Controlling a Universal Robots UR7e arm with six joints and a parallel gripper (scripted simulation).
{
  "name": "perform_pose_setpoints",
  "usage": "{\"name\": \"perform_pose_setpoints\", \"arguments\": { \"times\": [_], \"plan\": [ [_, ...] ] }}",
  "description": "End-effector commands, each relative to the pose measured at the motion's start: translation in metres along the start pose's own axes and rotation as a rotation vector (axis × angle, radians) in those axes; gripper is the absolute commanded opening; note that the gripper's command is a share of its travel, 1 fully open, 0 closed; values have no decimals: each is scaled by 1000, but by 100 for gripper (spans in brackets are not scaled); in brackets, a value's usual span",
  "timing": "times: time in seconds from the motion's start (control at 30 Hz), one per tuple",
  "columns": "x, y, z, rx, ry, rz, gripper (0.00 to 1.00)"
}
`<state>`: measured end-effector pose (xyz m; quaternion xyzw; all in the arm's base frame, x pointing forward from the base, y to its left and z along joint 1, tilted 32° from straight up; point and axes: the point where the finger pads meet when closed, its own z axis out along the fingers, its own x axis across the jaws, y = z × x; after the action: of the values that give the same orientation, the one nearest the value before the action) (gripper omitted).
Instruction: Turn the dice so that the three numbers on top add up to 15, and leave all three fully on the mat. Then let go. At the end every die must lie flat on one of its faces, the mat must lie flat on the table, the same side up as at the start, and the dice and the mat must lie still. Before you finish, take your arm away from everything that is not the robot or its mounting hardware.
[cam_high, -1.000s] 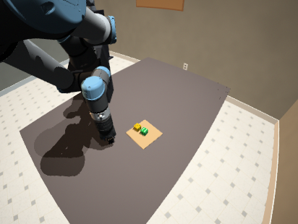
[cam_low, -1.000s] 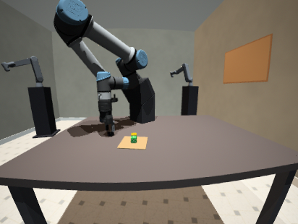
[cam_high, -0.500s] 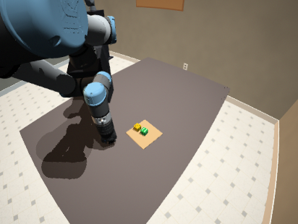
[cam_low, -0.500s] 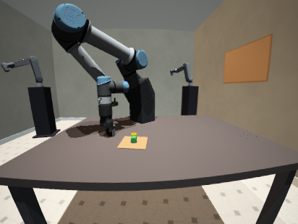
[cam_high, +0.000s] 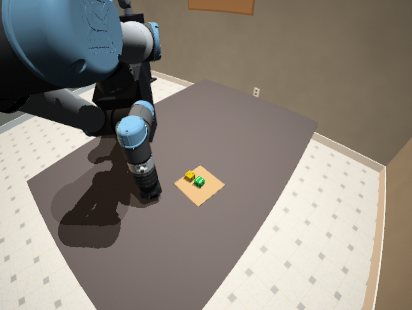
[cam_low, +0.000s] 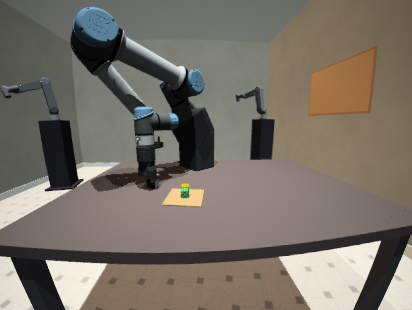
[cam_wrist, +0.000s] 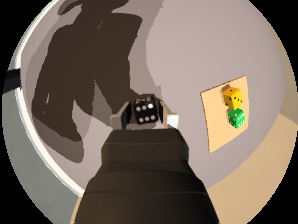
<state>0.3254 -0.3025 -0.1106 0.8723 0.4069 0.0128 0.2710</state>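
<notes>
A tan mat (cam_high: 197, 188) lies on the dark table, with a yellow die (cam_high: 190, 175) and a green die (cam_high: 199, 182) side by side on it. They also show in the wrist view, the yellow die (cam_wrist: 233, 98) and the green die (cam_wrist: 236, 117) on the mat (cam_wrist: 226, 121). A black die (cam_wrist: 145, 111) with white pips sits on the bare table, off the mat to its left. My gripper (cam_wrist: 144, 108) is open, low over the table, with a finger on either side of the black die, not closed on it. In the top and exterior views the gripper (cam_high: 150, 192) (cam_low: 152, 184) hides this die.
The arm's base stands at the back of the table behind the gripper. Two black pedestals with small arms stand on the floor beyond the table. The table's curved front edge lies well away from the mat.
</notes>
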Motion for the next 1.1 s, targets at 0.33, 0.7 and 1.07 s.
{"name": "perform_pose_setpoints", "arguments": {
  "times": [0.33, 0.7, 1.07],
  "plan": [
    [0, 0, 0, -1, 0, 0, 87],
    [0, 0, 0, -1, 0, 0, 87],
    [0, 0, 0, -1, 0, 0, 57]
  ]
}}
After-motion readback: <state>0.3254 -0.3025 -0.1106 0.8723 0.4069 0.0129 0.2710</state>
